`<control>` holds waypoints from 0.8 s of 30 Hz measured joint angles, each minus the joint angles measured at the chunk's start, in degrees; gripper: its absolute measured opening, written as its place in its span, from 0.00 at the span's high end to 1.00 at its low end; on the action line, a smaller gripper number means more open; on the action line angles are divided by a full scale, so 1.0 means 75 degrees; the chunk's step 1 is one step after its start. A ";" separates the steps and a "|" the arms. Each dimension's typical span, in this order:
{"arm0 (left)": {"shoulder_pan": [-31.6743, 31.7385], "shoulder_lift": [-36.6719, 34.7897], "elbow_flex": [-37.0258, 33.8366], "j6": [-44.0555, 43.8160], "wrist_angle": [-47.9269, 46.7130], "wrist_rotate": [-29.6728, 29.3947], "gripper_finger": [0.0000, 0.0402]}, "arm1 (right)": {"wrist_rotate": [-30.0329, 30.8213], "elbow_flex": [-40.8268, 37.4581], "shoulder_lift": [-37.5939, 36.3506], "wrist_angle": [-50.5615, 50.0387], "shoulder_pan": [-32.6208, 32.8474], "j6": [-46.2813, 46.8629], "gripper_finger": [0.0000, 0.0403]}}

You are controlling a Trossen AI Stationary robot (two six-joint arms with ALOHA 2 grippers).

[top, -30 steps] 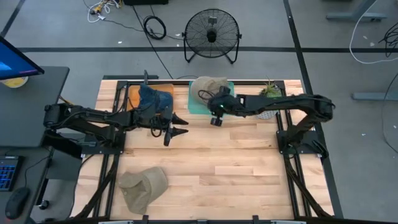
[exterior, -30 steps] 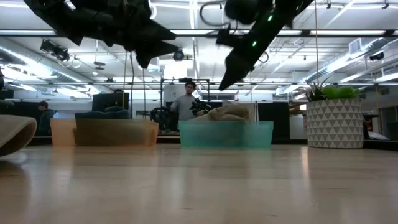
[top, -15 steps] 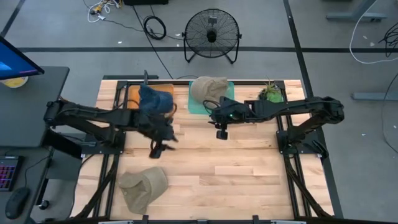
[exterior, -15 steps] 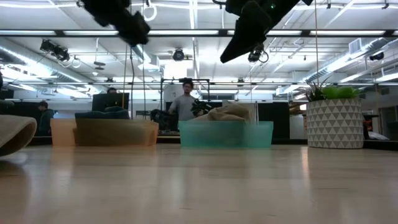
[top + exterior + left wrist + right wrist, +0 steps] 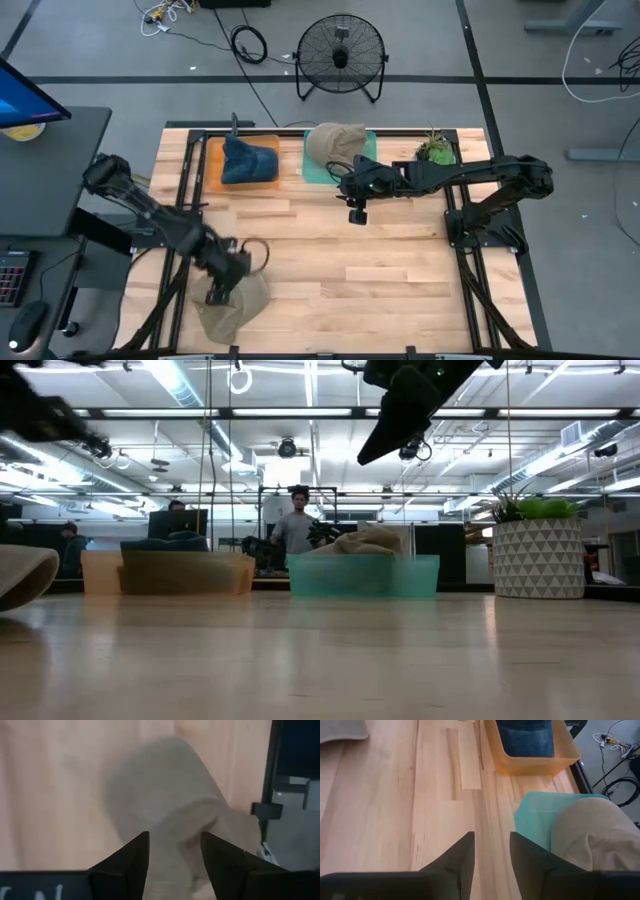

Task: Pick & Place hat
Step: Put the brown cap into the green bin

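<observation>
A tan hat (image 5: 232, 303) lies on the table near its near left corner; its edge shows in the low view (image 5: 22, 572). My left gripper (image 5: 218, 293) hovers open right over that hat, which fills the left wrist view (image 5: 170, 795) between and beyond the fingers (image 5: 174, 837); I see no touch. My right gripper (image 5: 358, 212) hangs open above bare wood, just on the near side of the teal bin (image 5: 340, 168), fingers apart (image 5: 491, 837). A second tan hat (image 5: 335, 143) sits in the teal bin. A blue hat (image 5: 248, 160) sits in the orange bin (image 5: 215, 155).
A potted plant (image 5: 432, 150) in a white pot (image 5: 540, 555) stands at the far right of the table. A fan (image 5: 341, 55) stands on the floor beyond the far edge. People show in the room behind (image 5: 297, 525). The table's middle and near right are bare wood (image 5: 400, 280).
My left gripper has swung from beside the orange bin toward the table's near left corner and down, ending over the loose tan hat. My right gripper drew back from the teal bin toward the near edge, then held still. No hat has moved.
</observation>
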 joint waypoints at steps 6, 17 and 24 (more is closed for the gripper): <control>-0.1147 0.0990 0.0008 -0.0593 0.0026 -0.0354 0.55 | 0.0002 0.0000 0.0003 -0.0021 0.0000 0.0330 0.69; -0.1265 0.2293 -0.0001 -0.1018 0.0085 -0.1007 0.56 | 0.0003 0.0000 0.0003 0.0001 0.0000 0.0803 0.69; -0.1091 0.2350 0.0004 -0.2381 0.0455 -0.1024 0.85 | 0.0003 0.0000 0.0003 -0.0019 0.0000 0.0774 0.69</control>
